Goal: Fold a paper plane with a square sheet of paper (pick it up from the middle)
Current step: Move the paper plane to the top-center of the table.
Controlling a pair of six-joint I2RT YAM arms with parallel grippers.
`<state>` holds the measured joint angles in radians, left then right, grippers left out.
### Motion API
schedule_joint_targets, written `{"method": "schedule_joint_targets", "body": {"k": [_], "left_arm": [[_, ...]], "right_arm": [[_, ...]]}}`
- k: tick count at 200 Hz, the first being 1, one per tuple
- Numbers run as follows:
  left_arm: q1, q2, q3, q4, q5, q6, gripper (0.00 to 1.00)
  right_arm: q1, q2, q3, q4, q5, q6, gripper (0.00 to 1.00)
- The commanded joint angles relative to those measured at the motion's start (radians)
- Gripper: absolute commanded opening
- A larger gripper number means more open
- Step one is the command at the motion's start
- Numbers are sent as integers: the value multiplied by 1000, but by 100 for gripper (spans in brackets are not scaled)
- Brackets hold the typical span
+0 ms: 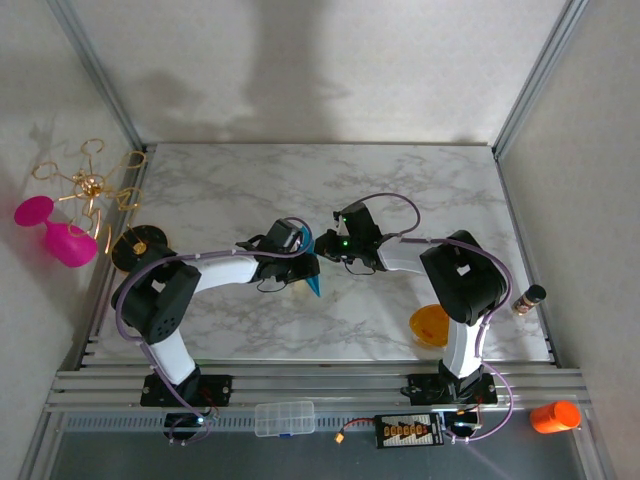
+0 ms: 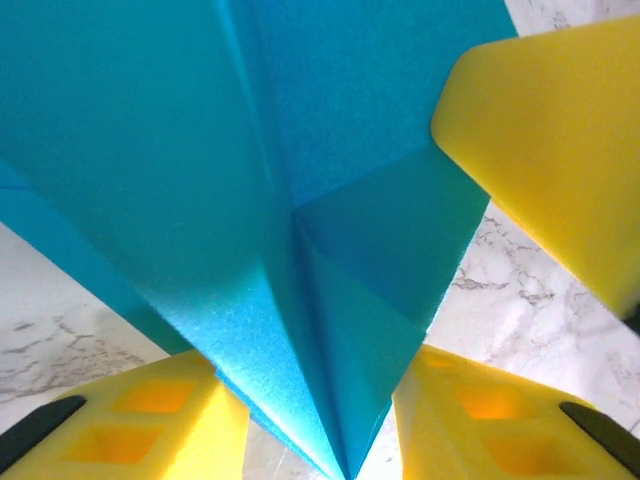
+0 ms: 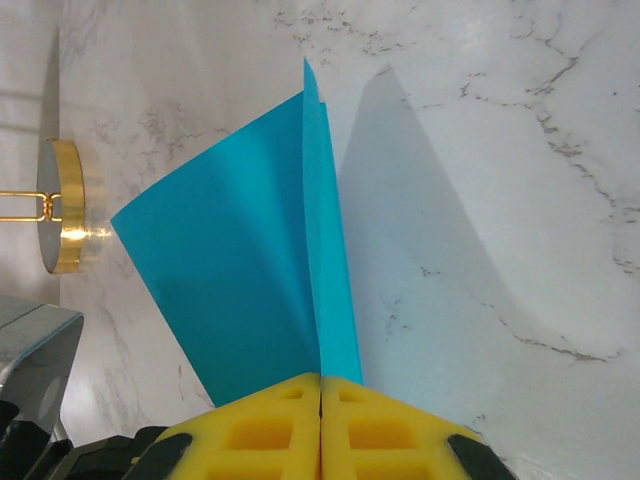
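Note:
The square sheet of paper (image 1: 314,281) is teal-blue and creased into a narrow pointed dart, the paper plane shape. It hangs over the middle of the marble table (image 1: 400,190). My right gripper (image 3: 320,385) is shut on the paper's (image 3: 250,260) folded edge, yellow pads pressed together. My left gripper (image 2: 320,400) has its yellow fingers (image 2: 150,425) spread apart, and the pointed end of the paper (image 2: 300,200) runs down between them. A yellow finger (image 2: 560,150) of the right gripper shows at the upper right. From above, the left gripper (image 1: 306,264) and right gripper (image 1: 327,250) meet tip to tip.
A small orange bowl (image 1: 430,325) sits by the right arm's base. At the left edge stand a pink goblet (image 1: 60,237), a gold wire stand (image 1: 88,185) and a black-and-gold disc (image 1: 138,246). A small bottle (image 1: 528,298) lies at the right edge.

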<state>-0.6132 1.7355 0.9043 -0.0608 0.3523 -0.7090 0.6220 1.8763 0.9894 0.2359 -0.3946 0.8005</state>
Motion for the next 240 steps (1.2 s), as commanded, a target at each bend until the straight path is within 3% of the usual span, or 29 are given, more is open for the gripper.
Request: {"method": "schedule_joint_targets", "body": {"k": [1, 67, 175, 190, 240], "left_arm": [[-7, 0, 27, -30, -49, 1, 37], [-2, -14, 25, -24, -96, -40, 20], [-2, 22, 51, -16, -93, -82, 11], [-1, 22, 60, -33, -104, -75, 7], [12, 8, 144, -182, -196, 39, 4]], "right_arm": [[-5, -17, 22, -22, -13, 7, 9], [-5, -14, 21, -21, -13, 2, 9], [-4, -13, 11, -13, -26, 7, 12], [-5, -26, 10, -36, 12, -3, 17], [-23, -147, 5, -159, 281, -43, 53]]}}
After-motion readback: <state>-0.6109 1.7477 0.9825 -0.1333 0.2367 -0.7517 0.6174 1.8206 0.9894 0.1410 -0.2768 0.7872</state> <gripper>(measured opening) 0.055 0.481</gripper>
